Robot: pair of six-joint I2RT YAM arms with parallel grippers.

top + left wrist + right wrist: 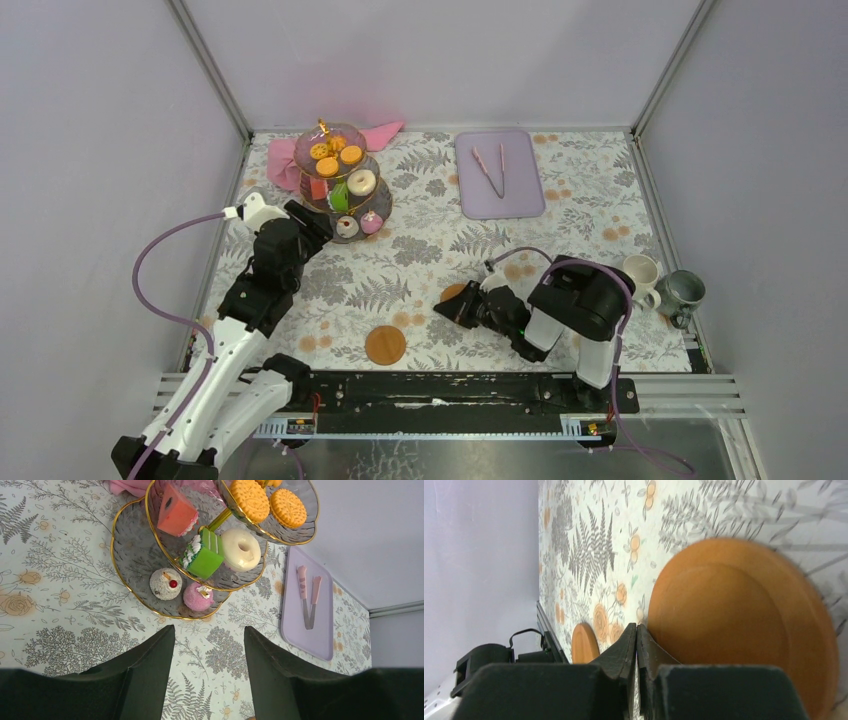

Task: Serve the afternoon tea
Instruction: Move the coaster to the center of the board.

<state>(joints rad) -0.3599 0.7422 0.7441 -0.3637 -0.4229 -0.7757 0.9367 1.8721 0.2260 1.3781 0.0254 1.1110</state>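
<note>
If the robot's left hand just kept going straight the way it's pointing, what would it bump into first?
Probably the bottom tier of the glass stand, near the pink cupcake; depth is hard to judge.

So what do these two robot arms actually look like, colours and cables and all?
Both arms are built alike: the left arm and the right arm mix white shells with chunky black joints. A lilac cable runs along each. Each ends in a matte black gripper, the left gripper and right gripper, with two wedge-shaped fingers.
</note>
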